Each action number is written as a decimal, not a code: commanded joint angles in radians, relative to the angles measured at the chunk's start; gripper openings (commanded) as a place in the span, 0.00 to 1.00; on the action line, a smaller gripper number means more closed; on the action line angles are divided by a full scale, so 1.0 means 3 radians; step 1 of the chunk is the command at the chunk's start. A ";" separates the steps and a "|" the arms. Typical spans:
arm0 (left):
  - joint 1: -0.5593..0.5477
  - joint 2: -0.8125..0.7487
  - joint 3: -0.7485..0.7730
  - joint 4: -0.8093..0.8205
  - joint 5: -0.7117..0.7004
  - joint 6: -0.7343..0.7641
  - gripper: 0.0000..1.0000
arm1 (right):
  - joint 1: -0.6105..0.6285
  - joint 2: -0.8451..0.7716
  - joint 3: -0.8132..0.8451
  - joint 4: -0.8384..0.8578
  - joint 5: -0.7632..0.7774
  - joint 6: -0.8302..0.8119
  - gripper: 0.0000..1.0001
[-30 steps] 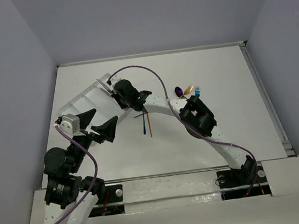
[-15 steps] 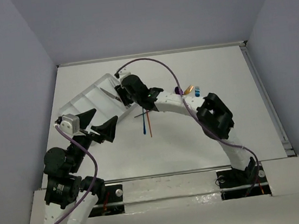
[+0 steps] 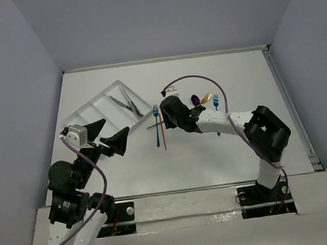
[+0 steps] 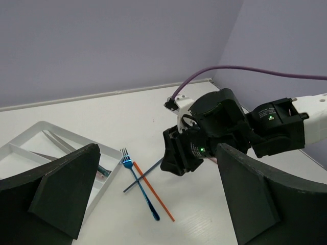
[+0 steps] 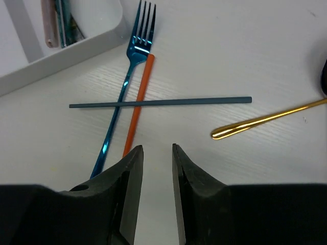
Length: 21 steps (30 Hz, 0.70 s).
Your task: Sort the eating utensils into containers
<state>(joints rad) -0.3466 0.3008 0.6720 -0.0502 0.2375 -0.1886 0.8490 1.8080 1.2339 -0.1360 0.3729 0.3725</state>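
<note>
The white tray lies at the left rear, with thin grey utensils in its right compartments. Just right of it, a blue fork, an orange utensil and a dark thin stick lie crossed on the table. My right gripper hovers low just short of them, its jaws a small way apart with nothing between them. A gold handle lies to its right. In the top view a purple spoon and a second blue fork rest behind the right arm. My left gripper stands wide open and empty near the tray's front corner.
The tray's corner is close to the blue fork's tines. The right arm's purple cable arcs over the loose utensils. Grey walls close in the table on the left, back and right.
My right gripper has drawn back from over the tray to the crossed utensils on the table. A grey utensil now lies in the tray where it was. The left arm has not moved.
</note>
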 commanded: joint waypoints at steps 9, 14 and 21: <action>0.0015 0.0025 0.0082 0.0147 0.0088 -0.0026 0.99 | -0.0268 0.0487 0.0432 -0.0145 0.0072 0.0732 0.71; 0.0015 0.0015 0.0082 0.0142 0.0098 -0.0021 0.99 | -0.0335 0.0600 0.0454 0.0022 0.0030 0.0799 0.71; 0.0015 0.0020 0.0076 0.0147 0.0129 -0.0036 0.99 | -0.0365 0.0723 0.0525 0.0014 0.0030 0.0880 0.69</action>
<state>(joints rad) -0.3454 0.3046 0.6720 -0.0502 0.2558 -0.1902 0.7456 2.0022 1.3350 -0.1638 0.3721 0.6010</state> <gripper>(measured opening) 0.992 0.692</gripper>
